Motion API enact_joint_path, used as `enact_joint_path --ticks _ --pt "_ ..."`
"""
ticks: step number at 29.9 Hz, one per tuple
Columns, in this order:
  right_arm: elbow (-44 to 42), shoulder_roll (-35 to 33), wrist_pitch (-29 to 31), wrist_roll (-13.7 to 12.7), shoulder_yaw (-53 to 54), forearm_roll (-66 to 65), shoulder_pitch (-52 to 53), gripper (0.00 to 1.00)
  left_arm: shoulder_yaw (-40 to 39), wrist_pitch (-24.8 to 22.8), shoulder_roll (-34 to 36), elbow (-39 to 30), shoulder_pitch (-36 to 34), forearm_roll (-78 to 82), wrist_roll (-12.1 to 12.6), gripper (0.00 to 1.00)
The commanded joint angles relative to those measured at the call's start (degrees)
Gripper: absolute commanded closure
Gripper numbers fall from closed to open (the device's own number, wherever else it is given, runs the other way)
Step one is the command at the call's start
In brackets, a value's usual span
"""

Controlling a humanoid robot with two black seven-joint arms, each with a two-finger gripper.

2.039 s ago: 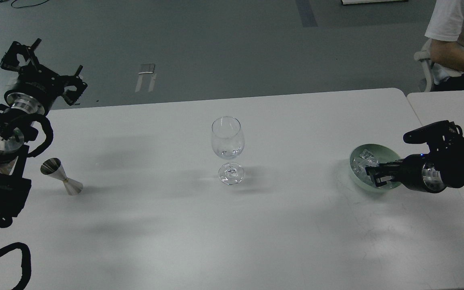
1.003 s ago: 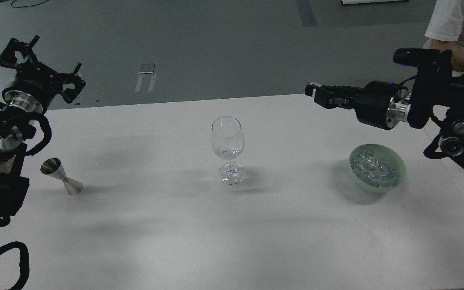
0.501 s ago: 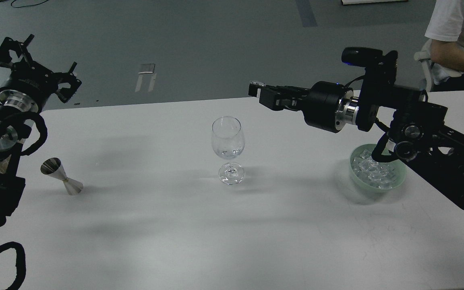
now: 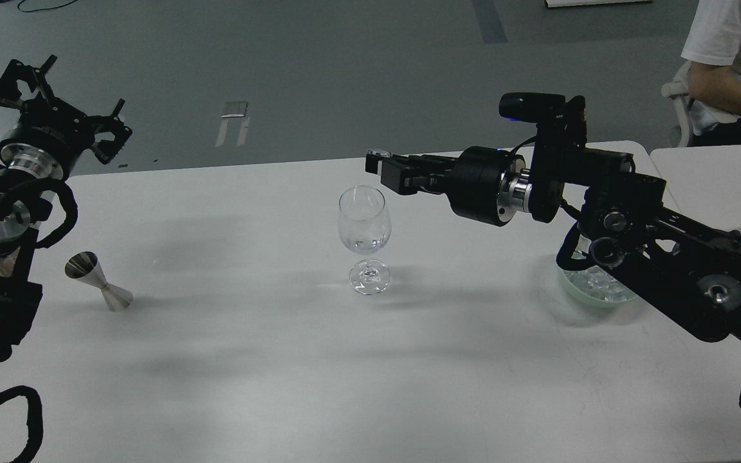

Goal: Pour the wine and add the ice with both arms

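Clear wine glass (image 4: 364, 222) stands just below-left of the right gripper (image 4: 378, 168), seemingly pinching ice (image 4: 378, 154). Ice-adding step; next needs centring over the rim, then release. Left gripper (image 4: 55, 96) spread, empty.

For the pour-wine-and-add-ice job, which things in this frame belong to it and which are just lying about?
Belongs to the job:
wine glass
green bowl of ice
steel jigger
right gripper near the glass rim
left gripper, raised

Just there:
seated person
white table
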Motion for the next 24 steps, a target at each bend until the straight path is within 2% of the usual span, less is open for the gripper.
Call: enact_joint_path --ticks 1,24 --pt "-0.7 0.5 0.0 -0.3 -0.1 -0.1 0.1 1.00 -0.1 0.0 0.1 0.0 0.1 -0.1 0.1 0.01" --pt "-4.2 3.2 -0.3 -0.3 -0.1 0.1 1.3 0.98 -0.2 0.0 0.2 0.1 0.1 -0.1 0.1 0.01"
